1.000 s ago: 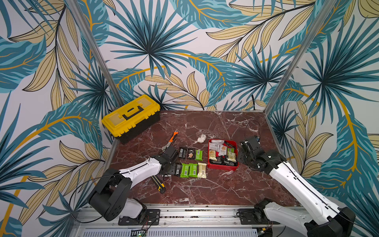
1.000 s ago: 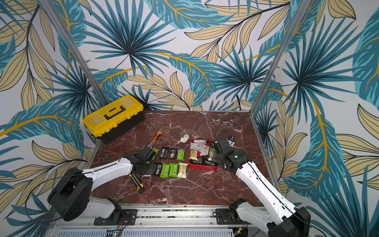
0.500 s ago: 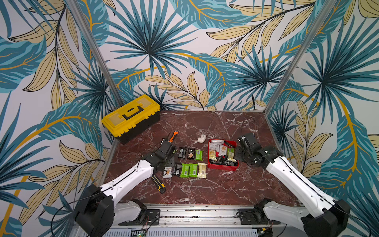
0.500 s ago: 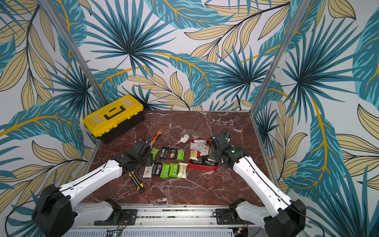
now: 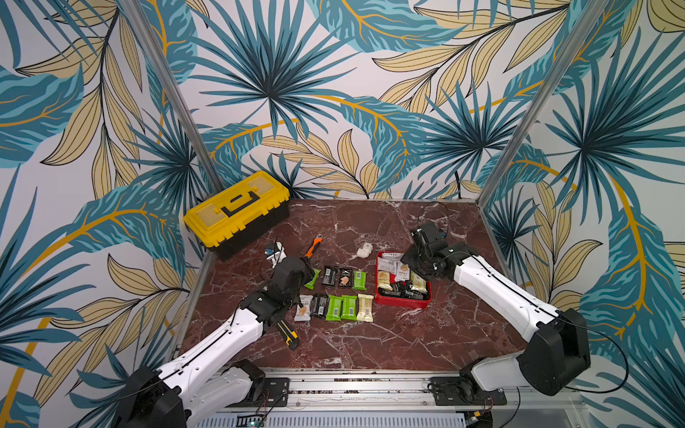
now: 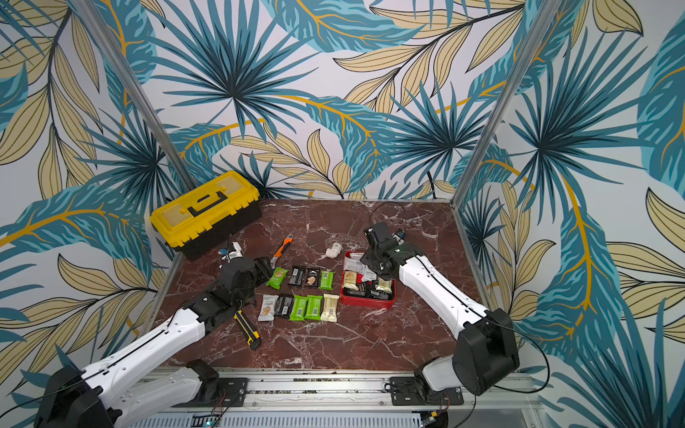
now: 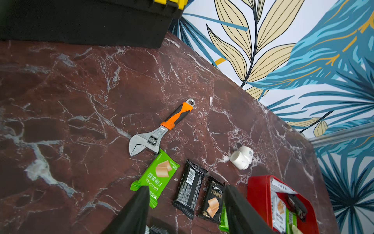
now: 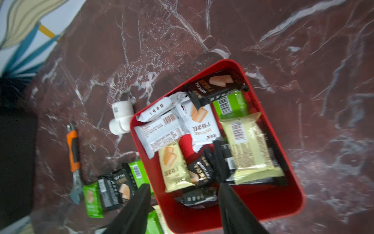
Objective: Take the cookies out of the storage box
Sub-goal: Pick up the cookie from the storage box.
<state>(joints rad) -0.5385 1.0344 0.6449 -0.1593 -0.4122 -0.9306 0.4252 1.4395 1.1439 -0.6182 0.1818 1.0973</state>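
Right wrist view: the right gripper (image 8: 184, 188), jaws partly open and empty, hangs over the storage box (image 8: 283, 204), a shallow red square with rounded corners, right of centre on the marble table (image 5: 370, 348). Cookies (image 8: 249, 145) in white, cream, black and green wrappers lie jumbled inside, pointing every which way. In both top views, nine more packets (image 5: 335, 307) sit in two rows just left of the box, long axes running toward the back wall, the far row's end green packet (image 5: 312, 278) tilted. The left gripper (image 7: 186, 188), also open and empty, hovers above that far row.
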